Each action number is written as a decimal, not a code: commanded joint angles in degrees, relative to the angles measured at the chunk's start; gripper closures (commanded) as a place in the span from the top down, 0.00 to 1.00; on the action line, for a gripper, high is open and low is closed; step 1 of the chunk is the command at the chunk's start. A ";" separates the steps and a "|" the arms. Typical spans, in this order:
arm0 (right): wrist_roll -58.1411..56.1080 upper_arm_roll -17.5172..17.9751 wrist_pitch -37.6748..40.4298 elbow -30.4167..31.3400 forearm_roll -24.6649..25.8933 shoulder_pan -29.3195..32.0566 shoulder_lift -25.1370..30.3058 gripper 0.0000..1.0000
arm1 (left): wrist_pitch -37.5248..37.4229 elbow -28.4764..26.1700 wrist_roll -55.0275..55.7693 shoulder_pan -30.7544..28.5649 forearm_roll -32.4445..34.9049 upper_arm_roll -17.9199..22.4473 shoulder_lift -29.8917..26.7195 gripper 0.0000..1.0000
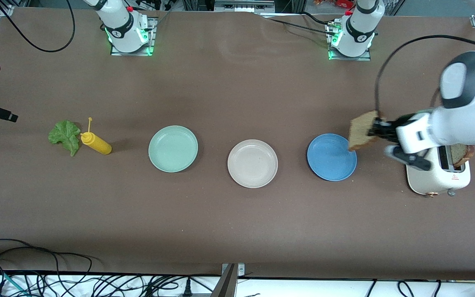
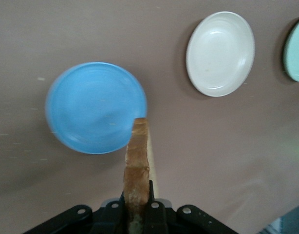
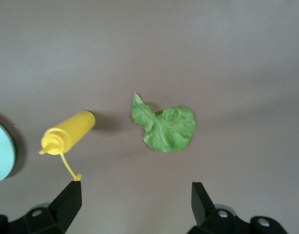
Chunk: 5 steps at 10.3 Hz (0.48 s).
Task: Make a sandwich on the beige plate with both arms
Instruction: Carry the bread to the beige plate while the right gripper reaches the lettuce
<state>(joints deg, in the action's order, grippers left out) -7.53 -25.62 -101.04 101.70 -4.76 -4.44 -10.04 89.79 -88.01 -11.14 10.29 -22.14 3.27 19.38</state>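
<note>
My left gripper point(image 1: 379, 127) is shut on a brown-crusted bread slice point(image 1: 363, 130) and holds it on edge in the air, over the blue plate's rim at the toaster side. In the left wrist view the slice point(image 2: 137, 161) stands between the shut fingers point(image 2: 152, 202). The beige plate point(image 1: 252, 163) is empty at the table's middle and also shows in the left wrist view point(image 2: 220, 53). My right gripper point(image 3: 136, 195) is open and empty, over the table beside the green lettuce leaf point(image 3: 164, 127); its fingers show at the front view's left edge. The lettuce point(image 1: 65, 135) lies at the right arm's end.
A blue plate point(image 1: 331, 156) and a mint-green plate point(image 1: 173, 148) flank the beige one, both empty. A yellow squeeze bottle point(image 1: 96, 143) lies beside the lettuce. A white toaster point(image 1: 437, 173) at the left arm's end holds another bread slice point(image 1: 462, 153).
</note>
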 commanded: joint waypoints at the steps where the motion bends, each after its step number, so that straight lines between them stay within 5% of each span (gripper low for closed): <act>1: -0.64 -0.13 -7.10 7.25 -0.16 -0.04 -0.68 1.00 | -1.02 3.26 3.75 2.44 -11.55 0.77 6.17 0.00; 3: -1.34 -0.13 -15.38 13.77 -0.07 0.04 -1.38 1.00 | -0.59 6.87 4.28 2.98 -24.55 0.77 12.58 0.00; 5: -7.20 -0.22 -20.22 16.68 -0.16 0.91 -5.40 1.00 | 3.42 8.02 7.08 5.78 -27.95 0.77 15.33 0.00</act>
<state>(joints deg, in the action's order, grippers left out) -10.52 -25.66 -117.82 116.12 -4.76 -4.34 -13.78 91.30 -83.65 -7.12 14.08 -47.61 3.39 32.02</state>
